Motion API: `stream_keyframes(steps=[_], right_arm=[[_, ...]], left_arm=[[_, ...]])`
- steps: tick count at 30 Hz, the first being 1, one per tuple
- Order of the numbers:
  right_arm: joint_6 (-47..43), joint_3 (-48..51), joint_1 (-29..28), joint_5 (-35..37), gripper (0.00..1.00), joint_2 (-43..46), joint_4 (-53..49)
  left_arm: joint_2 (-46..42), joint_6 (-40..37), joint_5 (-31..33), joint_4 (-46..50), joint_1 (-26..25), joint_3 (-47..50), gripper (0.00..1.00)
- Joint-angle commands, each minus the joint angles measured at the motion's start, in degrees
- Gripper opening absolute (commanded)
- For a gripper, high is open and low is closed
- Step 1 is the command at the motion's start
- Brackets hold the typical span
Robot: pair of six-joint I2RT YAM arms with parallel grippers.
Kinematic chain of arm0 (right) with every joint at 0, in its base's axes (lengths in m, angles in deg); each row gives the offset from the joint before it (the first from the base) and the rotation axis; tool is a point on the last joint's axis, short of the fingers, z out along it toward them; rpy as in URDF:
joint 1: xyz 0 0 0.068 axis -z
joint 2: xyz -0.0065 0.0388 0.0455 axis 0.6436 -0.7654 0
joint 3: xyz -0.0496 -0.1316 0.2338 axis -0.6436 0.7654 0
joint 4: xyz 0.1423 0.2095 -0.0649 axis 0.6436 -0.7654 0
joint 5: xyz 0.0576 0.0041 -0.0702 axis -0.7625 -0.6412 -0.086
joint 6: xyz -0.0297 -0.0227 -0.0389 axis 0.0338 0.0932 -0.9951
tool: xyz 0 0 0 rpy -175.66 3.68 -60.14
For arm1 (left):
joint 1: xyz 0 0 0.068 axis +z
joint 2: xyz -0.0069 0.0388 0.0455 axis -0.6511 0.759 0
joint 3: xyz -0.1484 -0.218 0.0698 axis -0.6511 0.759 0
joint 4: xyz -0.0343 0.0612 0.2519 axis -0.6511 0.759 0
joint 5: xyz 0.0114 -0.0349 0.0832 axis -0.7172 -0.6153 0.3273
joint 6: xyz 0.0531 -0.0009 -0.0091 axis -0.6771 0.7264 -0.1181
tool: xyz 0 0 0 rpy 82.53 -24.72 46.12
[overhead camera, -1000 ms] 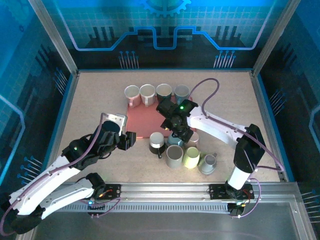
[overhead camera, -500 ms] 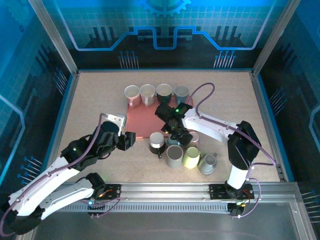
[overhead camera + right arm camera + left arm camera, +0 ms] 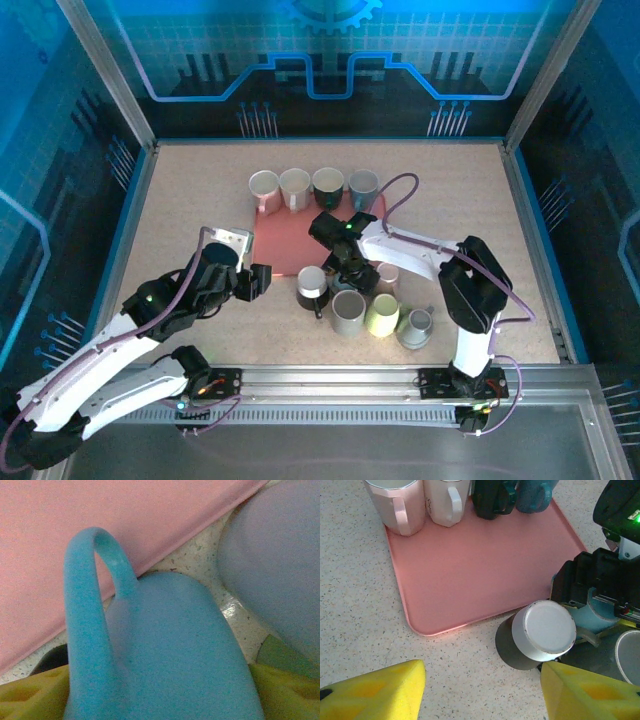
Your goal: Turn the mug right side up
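The pink tray (image 3: pixel 290 245) lies at the middle of the table (image 3: pixel 180 200), with a row of four upright mugs (image 3: pixel 328 183) along its far edge. The right gripper (image 3: pixel 348 272) is down just off the tray's near edge, close to the near right corner. In the right wrist view its yellow-green fingers (image 3: pixel 285 690) stand on both sides of the blue mug (image 3: pixel 170 645), and the gripper is closing but not yet clamped on it. The mug's handle arches toward that camera. The mug sits over the speckled surface right beside the tray's edge; whether its mouth faces up, down or sideways cannot be told. A pale mug (image 3: pixel 280 555) stands just beside it on the right. A grey mug (image 3: pixel 542 630) rests upside down, white base uppermost, on the surface just off the tray's near edge and touching or nearly touching the right gripper's body. Nearer the table's near edge stand a silver mug (image 3: pixel 348 310), a lime mug (image 3: pixel 383 314) and a tilted grey mug (image 3: pixel 415 326). The left gripper (image 3: pixel 482 687) hovers off the tray's near left corner, its yellow fingers (image 3: pixel 375 692) spread apart with nothing between them.
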Motion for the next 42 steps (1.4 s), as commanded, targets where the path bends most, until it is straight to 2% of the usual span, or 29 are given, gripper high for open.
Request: stream_keyframes(steps=[1, 5, 10, 14, 17, 19, 21, 23, 27, 30, 34, 42], right_arm=[[-1.31, 1.05, 0.80, 1.71, 0.72, 0.80, 2.08], [-3.99, 1.19, 0.81, 3.35, 0.60, 4.70, 3.49], [-7.84, 1.60, 0.53, 5.91, 0.54, 10.95, 4.57], [-13.71, 3.34, 0.61, 8.21, 0.44, 17.58, 8.42], [-20.09, 4.55, 0.86, 8.96, 0.42, 22.71, 13.10], [-24.73, 5.69, 1.14, 7.68, 0.41, 25.58, 17.27], [-31.32, 7.69, 1.41, 3.27, 0.43, 28.40, 24.45], [-36.31, 10.40, 1.33, -0.01, 0.43, 31.78, 32.33], [-42.95, 13.46, 1.52, -4.16, 0.39, 35.70, 42.53], [-46.31, 14.57, 1.59, -6.66, 0.35, 37.19, 46.56], [-47.47, 18.89, 2.93, -12.63, 0.33, 38.87, 56.81], [-48.29, 30.03, 5.61, -20.10, 0.33, 41.70, 82.75]], left_arm=[[-0.43, -1.39, 1.30, -0.91, 0.17, 0.65, 0.63], [-0.47, -1.55, 1.86, -0.87, 0.12, 0.61, 0.63], [-0.62, -0.45, 1.79, -0.05, 0.16, -0.48, 0.63], [-1.69, 1.49, 0.48, 1.97, 0.15, -2.80, 0.63], [-2.32, 2.41, -0.24, 3.70, 0.17, -5.40, 0.63], [-2.56, 3.04, -1.03, 5.01, 0.18, -7.27, 0.63], [-2.65, 4.39, -1.85, 6.13, 0.16, -8.60, 0.64], [-2.99, 7.65, -2.05, 7.26, 0.13, -9.07, 0.72], [-4.33, 11.93, -9.54, 4.07, 0.20, -7.26, 0.77], [-4.50, 14.74, -17.94, 0.39, 0.70, -6.24, 0.82], [-5.60, 19.82, -30.62, -9.19, 3.22, -3.09, 0.83], [-6.68, 33.99, -47.61, -31.90, 10.71, 7.60, 0.83]])
